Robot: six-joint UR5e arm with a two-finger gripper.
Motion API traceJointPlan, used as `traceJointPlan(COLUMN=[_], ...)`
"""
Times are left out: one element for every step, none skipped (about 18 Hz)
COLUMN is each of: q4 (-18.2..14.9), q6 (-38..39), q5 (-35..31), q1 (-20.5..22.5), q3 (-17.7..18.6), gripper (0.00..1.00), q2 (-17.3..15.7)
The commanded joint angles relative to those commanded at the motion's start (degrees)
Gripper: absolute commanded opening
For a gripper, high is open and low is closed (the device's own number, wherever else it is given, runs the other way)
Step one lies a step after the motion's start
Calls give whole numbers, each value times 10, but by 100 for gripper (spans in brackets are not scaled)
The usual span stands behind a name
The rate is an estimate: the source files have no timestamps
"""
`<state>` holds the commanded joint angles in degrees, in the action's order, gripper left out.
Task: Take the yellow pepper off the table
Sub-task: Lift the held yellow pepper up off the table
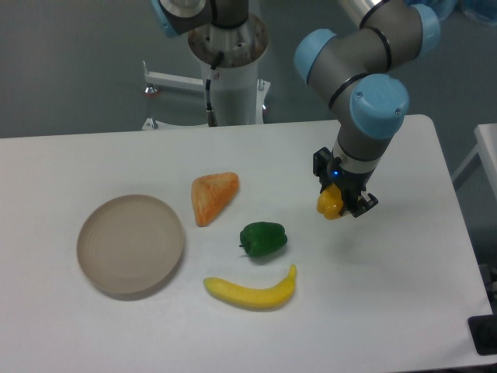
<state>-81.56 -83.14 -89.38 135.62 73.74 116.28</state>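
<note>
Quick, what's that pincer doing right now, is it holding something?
Pincer: closed on the yellow pepper, which looks raised off the table.

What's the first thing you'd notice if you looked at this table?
The gripper, right of the middle of the table, has a little yellow pepper pinched in it. Left of that, a green pepper, an orange wedge and a banana lie together in the middle. A round tan plate sits on the left.
</note>
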Motion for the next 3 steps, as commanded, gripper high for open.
traceJointPlan(q4=[0,0,0], q6=[0,0,0], q5=[0,1,1], q1=[0,0,0], q3=[2,2,2], gripper=[25,25,25], q2=[0,0,0])
